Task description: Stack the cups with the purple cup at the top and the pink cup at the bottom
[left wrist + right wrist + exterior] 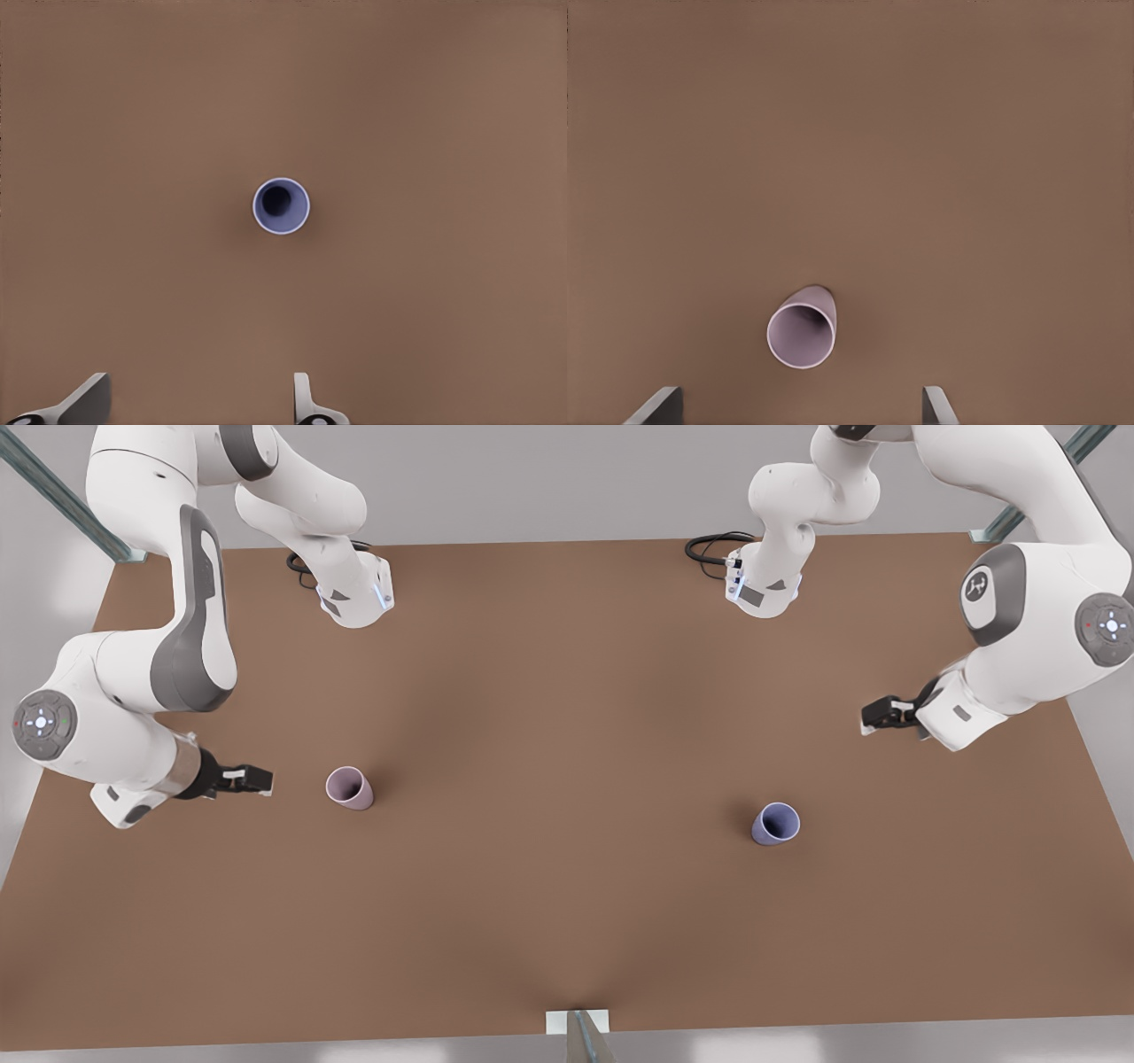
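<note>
On the brown table [567,921], toward the front view's right, the purple cup [776,823] stands upright with its mouth facing up. We see straight down into its dark inside in the left wrist view [281,206], so its long axis runs nearly in line with that camera. From this cup, our left gripper [873,717] hangs near, farther back and a little more to the front view's right, and touches nothing. Its fingers [303,396] stand wide apart and hold nothing. The cup lies ahead of them, well off the middle of the gap, about in line with the right-hand finger.

Well apart from the purple cup, toward the front view's left, the pink cup [349,788] also stands upright on the table. Our right gripper [257,781] sits just beside it on the side away from the purple cup, at nearly the same depth, with bare table between. The right wrist view shows the pink cup [802,331] ahead of that gripper's spread, empty fingers [937,405], a little off the middle of the gap.

We judge that the stack turns on the purple cup, since it must travel to the pink one. The left arm is the nearer to it. Our next move calls for bringing those open fingers down around the cup's tapered wall.
</note>
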